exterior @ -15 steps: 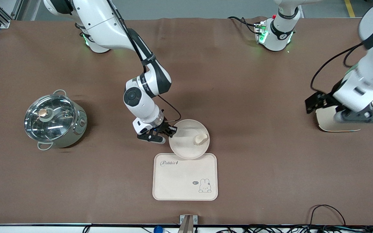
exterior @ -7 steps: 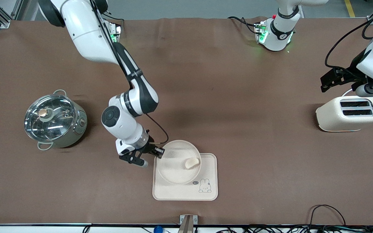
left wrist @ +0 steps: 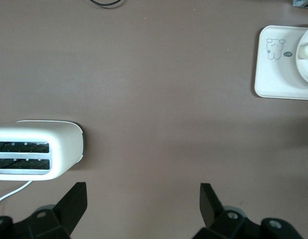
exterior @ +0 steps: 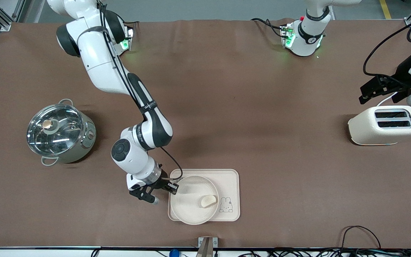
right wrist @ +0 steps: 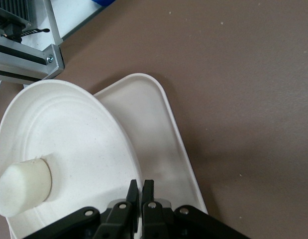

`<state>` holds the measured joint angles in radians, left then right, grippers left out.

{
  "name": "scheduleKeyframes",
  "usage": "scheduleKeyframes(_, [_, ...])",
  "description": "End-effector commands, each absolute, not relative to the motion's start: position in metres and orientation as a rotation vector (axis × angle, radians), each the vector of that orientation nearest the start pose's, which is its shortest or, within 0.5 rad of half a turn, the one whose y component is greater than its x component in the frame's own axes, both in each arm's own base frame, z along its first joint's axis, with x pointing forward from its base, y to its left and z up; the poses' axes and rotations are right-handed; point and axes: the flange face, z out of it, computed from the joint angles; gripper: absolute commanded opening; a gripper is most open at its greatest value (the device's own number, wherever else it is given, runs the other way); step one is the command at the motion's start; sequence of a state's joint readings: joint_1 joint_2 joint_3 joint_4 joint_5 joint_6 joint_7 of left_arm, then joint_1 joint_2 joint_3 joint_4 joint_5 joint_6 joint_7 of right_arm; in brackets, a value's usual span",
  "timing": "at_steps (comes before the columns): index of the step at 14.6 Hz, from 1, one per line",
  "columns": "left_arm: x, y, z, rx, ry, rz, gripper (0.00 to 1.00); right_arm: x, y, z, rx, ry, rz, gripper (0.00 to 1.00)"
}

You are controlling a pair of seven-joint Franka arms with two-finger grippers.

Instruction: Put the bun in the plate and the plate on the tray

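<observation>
The round cream plate (exterior: 187, 207) lies over the rectangular tray (exterior: 228, 178), toward the tray's edge nearest the front camera and the right arm's end, and overhangs that near edge a little. The small cream bun (exterior: 208, 201) sits in the plate. My right gripper (exterior: 172, 188) is shut on the plate's rim at the side toward the right arm's end. In the right wrist view the gripper (right wrist: 142, 185) pinches the plate (right wrist: 79, 144), with the bun (right wrist: 22, 186) inside and the tray (right wrist: 154, 129) beneath. My left gripper (exterior: 391, 93) is open and empty above the table beside the toaster.
A cream toaster (exterior: 385, 125) stands at the left arm's end of the table. A steel pot with a glass lid (exterior: 61, 132) stands at the right arm's end. The left wrist view shows the toaster (left wrist: 39, 149) and the tray (left wrist: 273, 74).
My right gripper has carried the plate with the bun toward the front camera, from beside the tray to over it. My left arm has drawn back from the toaster and risen.
</observation>
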<state>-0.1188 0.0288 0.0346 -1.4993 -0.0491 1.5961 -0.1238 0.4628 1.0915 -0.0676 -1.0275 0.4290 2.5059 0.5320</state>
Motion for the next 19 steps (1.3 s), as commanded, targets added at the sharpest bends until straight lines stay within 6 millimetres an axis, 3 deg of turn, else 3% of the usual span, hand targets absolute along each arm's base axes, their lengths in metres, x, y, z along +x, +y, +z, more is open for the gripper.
scheduleKeyframes(1, [0.561, -0.059, 0.650, -3.210, -0.038, -0.119, 1.00, 0.746, 0.334, 0.208, -2.609, 0.541, -0.311, 0.00])
scheduleKeyframes(6, [0.563, -0.063, 0.653, -3.150, 0.005, -0.137, 1.00, 0.739, 0.339, 0.186, -2.636, 0.525, -0.289, 0.01])
scheduleKeyframes(10, [0.563, -0.061, 0.653, -3.146, 0.005, -0.137, 1.00, 0.734, 0.346, 0.182, -2.647, 0.513, -0.280, 0.04])
scheduleKeyframes(11, [0.563, -0.060, 0.653, -3.145, 0.002, -0.137, 1.00, 0.733, 0.347, 0.181, -2.649, 0.512, -0.274, 0.14])
scheduleKeyframes(13, [0.564, -0.058, 0.653, -3.144, -0.002, -0.137, 1.00, 0.733, 0.347, 0.184, -2.648, 0.516, -0.262, 0.57])
scheduleKeyframes(14, [0.564, -0.056, 0.652, -3.144, 0.000, -0.135, 1.00, 0.734, 0.350, 0.198, -2.633, 0.532, -0.265, 0.66])
scheduleKeyframes(17, [0.564, -0.055, 0.651, -3.144, 0.031, -0.130, 1.00, 0.727, 0.352, 0.216, -2.655, 0.574, -0.153, 0.80])
scheduleKeyframes(19, [0.564, -0.056, 0.652, -3.143, 0.065, -0.135, 1.00, 0.730, 0.346, 0.224, -2.669, 0.578, -0.161, 0.97])
